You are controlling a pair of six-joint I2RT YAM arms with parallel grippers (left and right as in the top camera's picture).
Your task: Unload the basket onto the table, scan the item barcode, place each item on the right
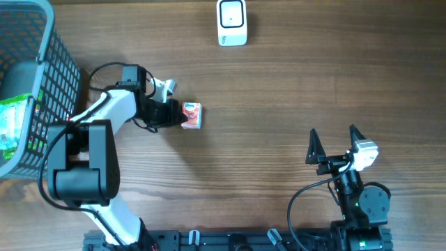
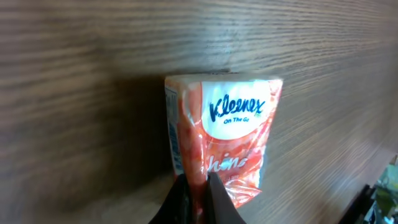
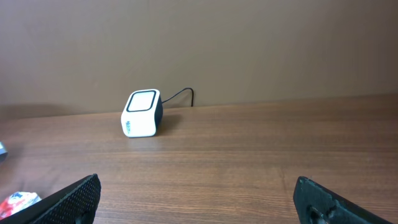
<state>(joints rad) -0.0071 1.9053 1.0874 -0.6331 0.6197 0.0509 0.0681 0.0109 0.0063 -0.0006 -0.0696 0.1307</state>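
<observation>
In the overhead view, the scanner (image 1: 231, 22) stands on the bench (image 1: 279, 90) at the top centre of the frame. The basket (image 1: 66, 66) fills the upper left corner and runs off the left edge, with a packet (image 1: 12, 125) lying inside it. The tissue pack (image 1: 191, 115) lies on the bench left of centre, between the basket and the middle of the frame. It is below and left of the scanner and well apart from it. The left claw (image 1: 179, 115) is just left of the pack, pinching its near end. The right claw (image 1: 336, 143) is at the lower right, well apart from both pack and scanner.
</observation>
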